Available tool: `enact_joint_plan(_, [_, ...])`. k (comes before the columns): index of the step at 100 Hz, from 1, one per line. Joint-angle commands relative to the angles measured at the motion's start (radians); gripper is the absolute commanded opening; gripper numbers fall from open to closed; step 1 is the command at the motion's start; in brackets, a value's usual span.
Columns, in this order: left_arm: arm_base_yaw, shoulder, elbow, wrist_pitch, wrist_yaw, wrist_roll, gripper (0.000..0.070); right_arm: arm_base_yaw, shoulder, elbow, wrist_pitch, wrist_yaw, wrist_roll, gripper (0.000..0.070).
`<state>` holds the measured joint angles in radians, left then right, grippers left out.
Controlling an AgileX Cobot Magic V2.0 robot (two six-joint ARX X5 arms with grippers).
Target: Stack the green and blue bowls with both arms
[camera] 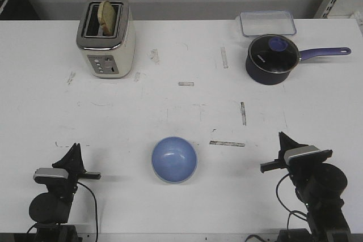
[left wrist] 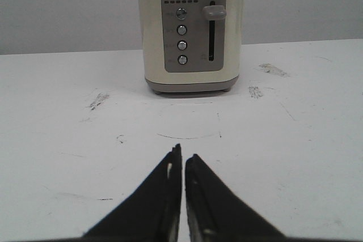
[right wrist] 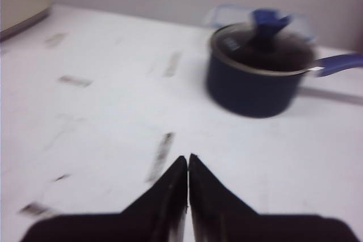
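The light blue bowl (camera: 174, 158) sits upright on the white table near its front edge, midway between the arms. A thin pale rim shows under its near edge; I cannot tell if that is the green bowl, which is otherwise not seen. My left gripper (camera: 75, 148) is shut and empty at the front left, well left of the bowl. In the left wrist view its tips (left wrist: 183, 155) point at the toaster. My right gripper (camera: 282, 138) is shut and empty at the front right, well right of the bowl. In the right wrist view its tips (right wrist: 188, 158) point toward the saucepan.
A cream toaster (camera: 106, 35) with a bread slice stands at the back left, also in the left wrist view (left wrist: 190, 32). A navy saucepan (camera: 272, 58) with lid and purple handle sits at the back right, also in the right wrist view (right wrist: 255, 77). A clear lidded box (camera: 267, 22) lies behind it.
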<state>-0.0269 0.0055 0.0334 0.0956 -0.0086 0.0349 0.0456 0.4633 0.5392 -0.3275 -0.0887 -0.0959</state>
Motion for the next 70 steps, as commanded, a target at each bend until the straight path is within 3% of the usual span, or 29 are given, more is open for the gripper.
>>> enact_joint_plan(1, [0.000,-0.002,-0.021,0.010,0.001,-0.002,0.0001,-0.007,-0.022,-0.002,0.014,0.101,0.030,0.0000])
enact_joint_plan(16, [0.000,-0.002,-0.021,0.010,0.001,-0.002,0.0001,-0.027,-0.092,-0.055,0.059,0.213,0.028,0.0000])
enact_joint_plan(34, [0.000,-0.002,-0.021,0.010,0.001,-0.002,0.0001,-0.068,-0.223,-0.225,0.193,0.209,0.029,0.0000])
enact_joint_plan(70, [0.000,-0.001,-0.021,0.011,0.001,-0.002,0.0001,-0.071,-0.461,-0.503,0.249,0.187,0.074,0.0000])
